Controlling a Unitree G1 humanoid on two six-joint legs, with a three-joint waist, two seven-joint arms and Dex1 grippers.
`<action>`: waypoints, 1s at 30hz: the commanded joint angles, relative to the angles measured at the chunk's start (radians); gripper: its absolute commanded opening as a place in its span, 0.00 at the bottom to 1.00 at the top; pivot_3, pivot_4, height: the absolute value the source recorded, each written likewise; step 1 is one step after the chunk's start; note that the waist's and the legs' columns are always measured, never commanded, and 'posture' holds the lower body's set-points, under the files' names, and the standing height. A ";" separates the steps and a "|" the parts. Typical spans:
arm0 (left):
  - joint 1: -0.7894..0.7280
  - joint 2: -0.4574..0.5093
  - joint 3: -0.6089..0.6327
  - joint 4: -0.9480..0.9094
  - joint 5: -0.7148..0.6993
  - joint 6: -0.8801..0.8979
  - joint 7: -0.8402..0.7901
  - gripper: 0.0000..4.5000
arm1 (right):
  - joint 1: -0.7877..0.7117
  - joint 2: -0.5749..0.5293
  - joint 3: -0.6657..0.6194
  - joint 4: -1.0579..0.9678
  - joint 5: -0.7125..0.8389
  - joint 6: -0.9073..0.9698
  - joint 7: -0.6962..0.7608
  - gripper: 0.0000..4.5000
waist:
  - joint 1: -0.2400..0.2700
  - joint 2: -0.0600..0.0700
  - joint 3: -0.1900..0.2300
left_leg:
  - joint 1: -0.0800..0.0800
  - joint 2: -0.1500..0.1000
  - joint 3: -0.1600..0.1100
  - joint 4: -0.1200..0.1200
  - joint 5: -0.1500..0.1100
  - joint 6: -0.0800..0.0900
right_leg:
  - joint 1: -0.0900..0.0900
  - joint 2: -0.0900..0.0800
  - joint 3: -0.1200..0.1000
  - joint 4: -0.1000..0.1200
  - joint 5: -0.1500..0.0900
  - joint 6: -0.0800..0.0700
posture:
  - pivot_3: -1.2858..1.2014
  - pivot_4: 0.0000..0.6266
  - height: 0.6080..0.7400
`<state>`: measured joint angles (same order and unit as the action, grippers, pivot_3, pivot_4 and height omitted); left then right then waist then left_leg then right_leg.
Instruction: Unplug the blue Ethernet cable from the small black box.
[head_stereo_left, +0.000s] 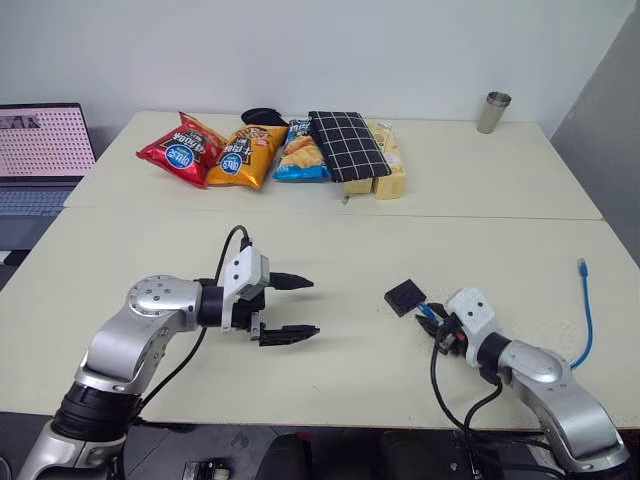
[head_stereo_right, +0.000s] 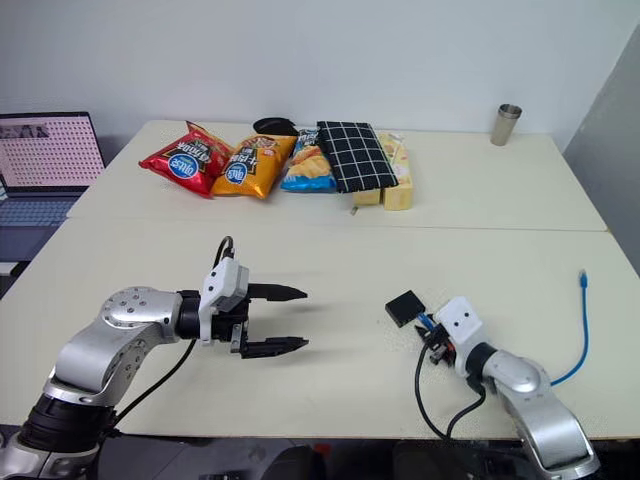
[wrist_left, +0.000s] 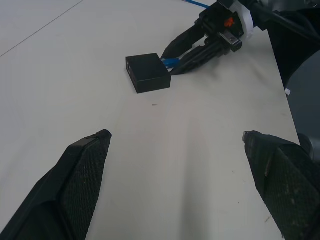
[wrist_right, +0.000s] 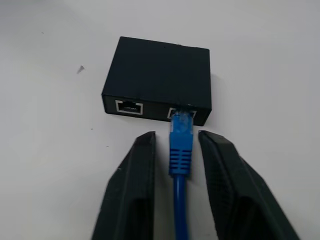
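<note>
Two fingers of your right claw (wrist_right: 175, 170) are closing around the blue Ethernet cable (wrist_right: 180, 150) at its stiff plug boot, seemingly not yet pinching; the light small black box (wrist_right: 160, 75) near the table's (head_stereo_left: 330, 250) middle is resting there, and your wide-open, empty left claw (head_stereo_left: 290, 308) is well clear of it.

Overall light: bright, even, soft indoor light on the pale table (head_stereo_left: 330, 250).
Shadows: faint; a soft one lies under the left gripper (head_stereo_left: 290, 308) toward 6 o'clock, and a thin one hugs the small black box (wrist_right: 159, 75).
Glare: mild sheen on the metal cup (head_stereo_left: 493, 111) at 1 o'clock; the laptop screen (head_stereo_left: 45, 140) glows at 9 o'clock.
Focus: head views crisp; the left gripper's fingers (wrist_left: 75, 185) look soft and grainy up close.
Colour: wrist views greyer, cooler.
</note>
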<state>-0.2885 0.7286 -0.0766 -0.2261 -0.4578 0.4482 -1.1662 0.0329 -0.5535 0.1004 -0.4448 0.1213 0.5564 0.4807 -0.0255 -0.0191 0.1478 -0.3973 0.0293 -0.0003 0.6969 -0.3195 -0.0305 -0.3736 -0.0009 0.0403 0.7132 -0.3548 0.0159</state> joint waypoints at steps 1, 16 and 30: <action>-0.020 -0.013 0.006 -0.011 -0.012 0.010 0.015 1.00 | -0.033 -0.024 -0.007 -0.019 -0.020 0.019 0.008 0.09 | -0.001 0.000 0.000 | 0.000 0.000 0.000 0.000 0.000 0.000 | 0.000 0.000 0.000 0.000 0.000 0.000 | 0.52 0.24 1.00; -0.116 -0.152 0.081 0.070 -0.271 0.337 0.120 1.00 | -0.364 -0.212 0.193 0.079 -0.318 -0.651 0.197 0.04 | -0.004 0.000 0.000 | -0.001 0.000 0.000 0.000 0.002 -0.003 | -0.001 0.000 0.000 0.000 0.000 0.000 | 0.52 0.24 1.00; -0.145 -0.225 0.104 0.109 -0.331 0.390 0.144 0.91 | -0.441 -0.158 0.197 0.147 -0.388 -0.857 0.209 0.04 | -0.004 0.000 0.000 | -0.001 0.000 -0.001 0.002 0.002 -0.003 | -0.001 0.000 -0.001 0.001 0.000 0.000 | 0.52 0.24 1.00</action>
<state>-0.4177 0.5067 0.0071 -0.1045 -0.7520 0.8281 -1.0122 -0.3842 -0.7204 0.3167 -0.2778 -0.2587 -0.2701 0.6914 -0.0292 -0.0195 0.1478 -0.3982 0.0296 -0.0008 0.6985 -0.3177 -0.0333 -0.3742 -0.0014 0.0397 0.7137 -0.3548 0.0159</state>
